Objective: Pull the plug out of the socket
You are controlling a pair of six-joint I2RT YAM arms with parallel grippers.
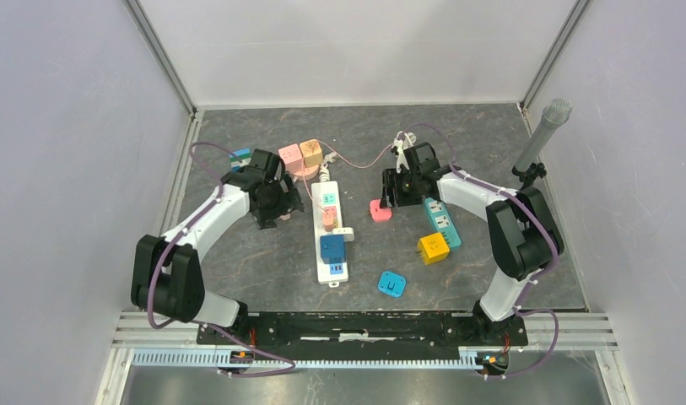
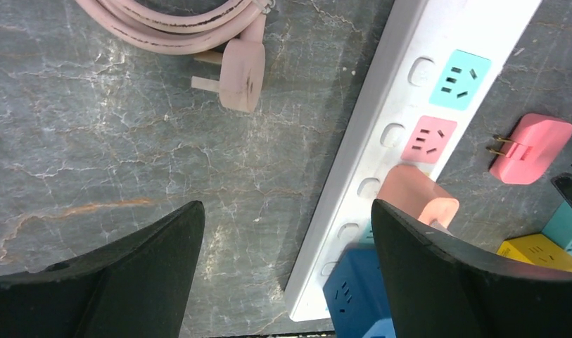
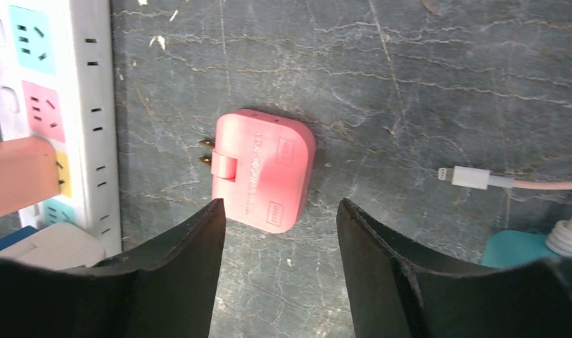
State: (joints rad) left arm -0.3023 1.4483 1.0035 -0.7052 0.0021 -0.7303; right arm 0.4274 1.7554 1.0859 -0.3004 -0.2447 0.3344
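Fingers are standing wide apart on both arms, and neither one is holding anything. The right gripper (image 3: pixel 281 208) is hovering with its jaws parted. The pink plug (image 3: pixel 265 169) is lying flat on the grey table (image 3: pixel 445 84) directly beneath that gap, its two prongs pointing toward the white power strip (image 3: pixel 82 84) but sitting clear of it, out of any socket. So I'm reading this plug as pulled and set down, and the letting-go looks to be the step in hand. Over on the other side, the left gripper (image 2: pixel 286 208) is hanging low with its jaws even wider. The strip is running under the gap close to one finger, and a salmon plug (image 2: pixel 416 197) is sitting in the strip right beside that fingertip. A blue plug (image 2: pixel 353 289) is seated next along, back toward the wrist. If more plugs are meant to come out, I'd say the right arm needs to be lifting straight up first, so its fingers aren't nudging the pink plug on the way. Then one gripper should be centring over the salmon plug and closing on its flat sides. The other should be pressing the strip down, since a light strip like that looks likely to be rising with the pull. The pull itself wants to be going straight along the prongs, not at a slant.
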